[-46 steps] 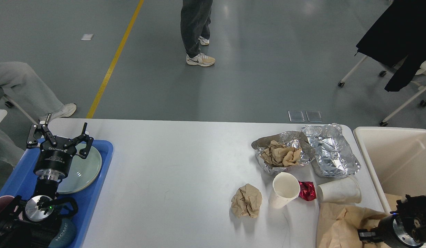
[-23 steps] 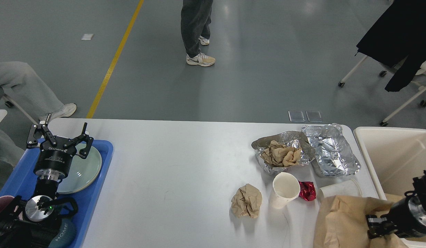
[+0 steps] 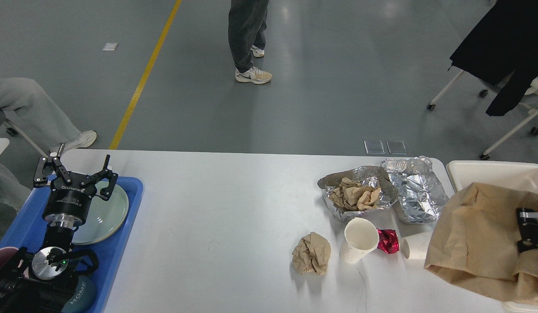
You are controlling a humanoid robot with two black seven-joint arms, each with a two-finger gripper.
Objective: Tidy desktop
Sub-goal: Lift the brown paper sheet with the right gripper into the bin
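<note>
The word "HOME" stands in pale letters on a dark teal rounded object (image 3: 79, 294) at the near left corner. The left gripper (image 3: 73, 169) carries white lettering on its black body, upside down and too small to read.

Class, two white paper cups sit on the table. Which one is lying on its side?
The right-hand paper cup, lying on its side and partly hidden by the brown paper bag. The other cup, left of the red wrapper, shows its open mouth.
</note>
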